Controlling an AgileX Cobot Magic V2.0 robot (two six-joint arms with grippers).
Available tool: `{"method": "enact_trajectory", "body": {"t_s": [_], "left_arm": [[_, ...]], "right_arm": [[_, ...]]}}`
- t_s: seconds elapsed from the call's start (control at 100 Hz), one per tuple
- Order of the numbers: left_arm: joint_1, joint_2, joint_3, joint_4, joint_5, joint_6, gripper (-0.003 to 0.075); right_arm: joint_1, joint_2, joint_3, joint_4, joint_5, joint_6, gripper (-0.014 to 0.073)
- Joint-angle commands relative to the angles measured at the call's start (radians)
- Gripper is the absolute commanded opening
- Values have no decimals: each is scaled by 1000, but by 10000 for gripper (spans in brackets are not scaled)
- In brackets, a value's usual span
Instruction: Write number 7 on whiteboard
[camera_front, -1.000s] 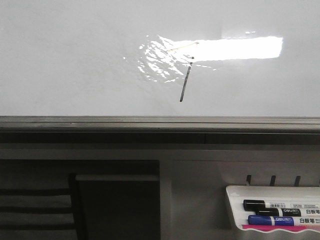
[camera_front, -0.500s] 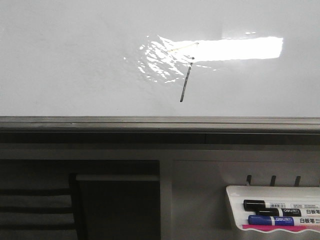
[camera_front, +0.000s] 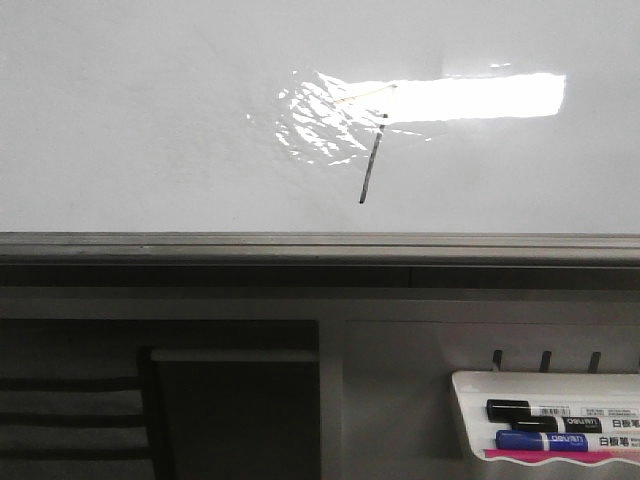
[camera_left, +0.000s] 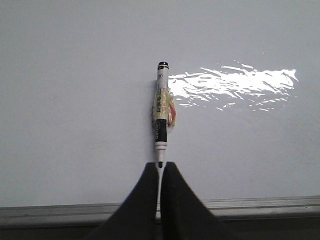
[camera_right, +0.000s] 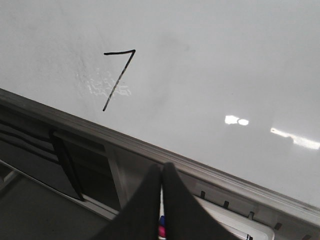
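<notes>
Holding nothing, the left gripper (camera_left: 160, 172) has its dark fingers (camera_left: 142, 200) drawn almost together, a marker hanging nib down on the whiteboard (camera_left: 75, 100) beyond them. The right gripper (camera_right: 161, 182) also shows its fingers nearly touching, with only a sliver of something pinkish and blue visible low in the gap; whether it holds anything cannot be told. The likely trouble lies with the left arm: the grip sits on a narrow, tapered part of the marker, so any sideways swing could let it pivot or slip out, and a stray brush against the glossy board could add an unwanted line. The number 7 (camera_right: 118, 79) looks complete in the right wrist view, a short top stroke joined to a long slanted downstroke, just above the grey edge rail (camera_right: 150, 150). From the front its top stroke (camera_front: 365, 94) is washed out by glare (camera_front: 480, 95) and only the slanted downstroke (camera_front: 370, 160) reads clearly.
</notes>
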Motion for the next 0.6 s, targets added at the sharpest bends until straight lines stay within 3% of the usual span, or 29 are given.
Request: {"method": "enact_trajectory", "body": {"t_s": [0.0, 0.59], "left_arm": [[3, -30, 33, 0, -66, -12, -20], [3, -30, 33, 0, -66, -12, -20]], "right_arm": [[-7, 5, -26, -22, -73, 4, -71], [-21, -18, -1, -22, -90, 4, -71]]}}
